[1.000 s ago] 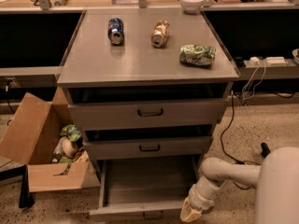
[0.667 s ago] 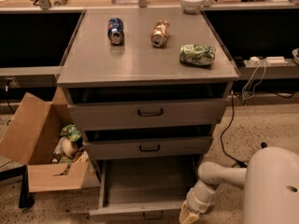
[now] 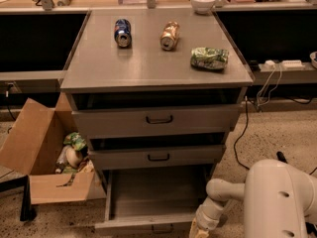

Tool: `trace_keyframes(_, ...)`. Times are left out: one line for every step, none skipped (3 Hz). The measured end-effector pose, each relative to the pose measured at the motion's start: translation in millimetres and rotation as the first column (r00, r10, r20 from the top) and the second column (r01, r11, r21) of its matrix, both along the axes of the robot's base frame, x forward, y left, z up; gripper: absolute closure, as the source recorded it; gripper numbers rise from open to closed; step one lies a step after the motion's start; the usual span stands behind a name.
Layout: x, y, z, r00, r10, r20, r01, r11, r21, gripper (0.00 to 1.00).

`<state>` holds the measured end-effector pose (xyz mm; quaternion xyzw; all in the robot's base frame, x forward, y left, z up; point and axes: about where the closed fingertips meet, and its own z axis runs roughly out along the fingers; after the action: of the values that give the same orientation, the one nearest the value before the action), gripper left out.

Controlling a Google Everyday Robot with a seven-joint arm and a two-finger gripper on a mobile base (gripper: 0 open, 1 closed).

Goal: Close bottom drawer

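The grey metal cabinet (image 3: 153, 73) has three drawers. The top drawer front (image 3: 158, 119) and the middle drawer front (image 3: 158, 156) are nearly shut. The bottom drawer (image 3: 151, 197) is pulled far out, and its empty tray shows. Its front panel (image 3: 148, 227) lies at the frame's lower edge. My gripper (image 3: 199, 230) is at the end of the white arm (image 3: 223, 197). It sits low at the right end of that front panel, partly cut off by the frame edge.
A blue can (image 3: 122, 32), a gold can (image 3: 169, 35) and a green crumpled bag (image 3: 210, 57) lie on the cabinet top. A white bowl (image 3: 203, 2) stands behind. An open cardboard box (image 3: 44, 162) with trash sits on the floor at left. Cables (image 3: 257, 93) run at right.
My arm's white body has swung further into view at the lower right. The gripper stays low by the drawer's right front corner. The drawer looks about as far out as before.
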<state>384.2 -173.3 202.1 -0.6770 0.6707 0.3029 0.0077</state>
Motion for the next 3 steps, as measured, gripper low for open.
trace_keyframes(9.9, -3.5, -17.3, 0.999, -0.038, 0.025, 0.039, 0.999, -0.009, 1.0)
trace_keyframes(17.5, -5.1, -24.9, 0.9972, -0.063, 0.041, 0.064, 0.998, -0.011, 1.0)
trace_keyframes(28.6, -4.6, -34.5, 0.9922, -0.107, 0.064, 0.108, 0.994, -0.005, 1.0)
